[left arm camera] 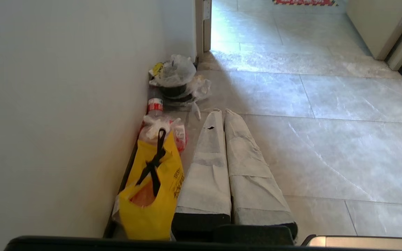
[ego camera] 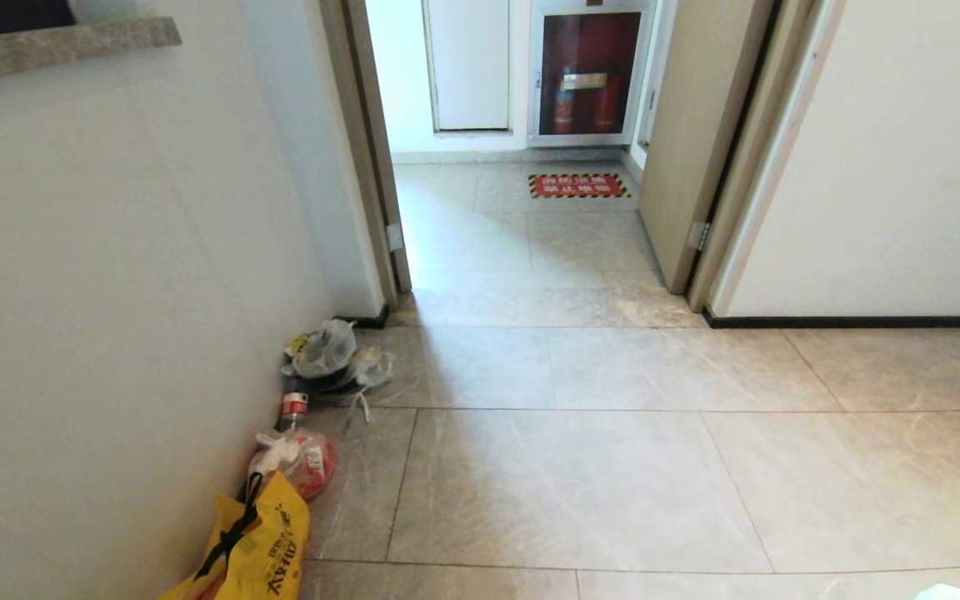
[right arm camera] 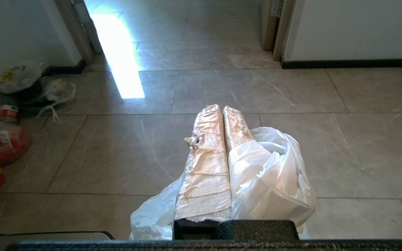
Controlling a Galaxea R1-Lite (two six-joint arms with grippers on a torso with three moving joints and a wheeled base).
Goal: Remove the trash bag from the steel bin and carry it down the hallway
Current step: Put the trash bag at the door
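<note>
Right tool (right arm camera: pixel 222 111) pinched shut on trash bag (right arm camera: pixel 270 174), bag draped round its fingers at robot's 5 o'clock; left tool (left arm camera: pixel 222 113) closed, empty; carry well: keep grip firm, drive straight toward doorway (ego camera: pixel 522 167) at 12, skirting yellow bag (ego camera: pixel 259 542) at 9.

The hallway floor (ego camera: pixel 580 483) lies open across its middle and right side, through to the doorway (ego camera: pixel 522 225) at the far end. Obstructions line the left wall's foot only: a yellow shopping bag (ego camera: pixel 255 542) nearest, then a red-filled clear bag (ego camera: pixel 301 458), a bottle (ego camera: pixel 293 410), and a heap of clear plastic wrappings (ego camera: pixel 334 358) beside the door frame. The open door leaf (ego camera: pixel 697 142) narrows the doorway's right side.
</note>
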